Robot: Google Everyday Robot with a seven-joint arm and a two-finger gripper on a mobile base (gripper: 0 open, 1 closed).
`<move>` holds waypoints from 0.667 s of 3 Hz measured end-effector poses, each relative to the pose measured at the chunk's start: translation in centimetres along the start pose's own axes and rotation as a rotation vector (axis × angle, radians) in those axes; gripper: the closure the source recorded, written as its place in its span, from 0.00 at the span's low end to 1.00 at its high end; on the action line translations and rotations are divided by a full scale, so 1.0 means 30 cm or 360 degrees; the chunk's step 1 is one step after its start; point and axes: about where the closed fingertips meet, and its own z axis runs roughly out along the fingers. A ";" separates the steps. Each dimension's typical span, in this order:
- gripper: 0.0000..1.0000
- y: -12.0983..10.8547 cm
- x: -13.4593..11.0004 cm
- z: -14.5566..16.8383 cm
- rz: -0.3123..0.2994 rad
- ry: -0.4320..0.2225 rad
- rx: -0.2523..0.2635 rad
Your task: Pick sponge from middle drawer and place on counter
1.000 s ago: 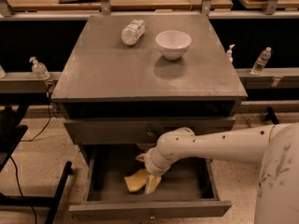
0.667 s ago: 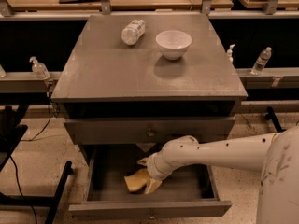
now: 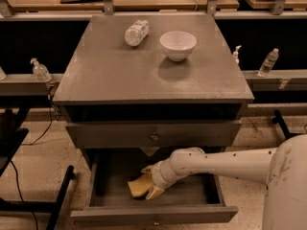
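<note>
The pale yellow sponge [image 3: 136, 186] lies on the floor of the pulled-out middle drawer [image 3: 192, 189], left of its middle. My gripper [image 3: 150, 181] reaches into the drawer from the right and is at the sponge's right end, touching or overlapping it. My white arm hides part of the drawer floor. The grey counter [image 3: 120, 73] is the cabinet top above the drawer. The drawer's front board [image 3: 110, 215] with its small knob is nearest the camera.
A white bowl [image 3: 178, 44] and a lying plastic bottle [image 3: 136, 32] are at the back of the counter. A shut drawer front [image 3: 105, 134] with a knob overhangs the open drawer. Bottles stand on side rails at left [image 3: 40, 71] and right [image 3: 267, 62].
My gripper has moved lower onto the sponge's right end. The sponge stays in about the same place on the drawer floor.
</note>
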 end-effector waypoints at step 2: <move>0.47 0.024 0.112 0.103 0.0198 -0.0085 0.0018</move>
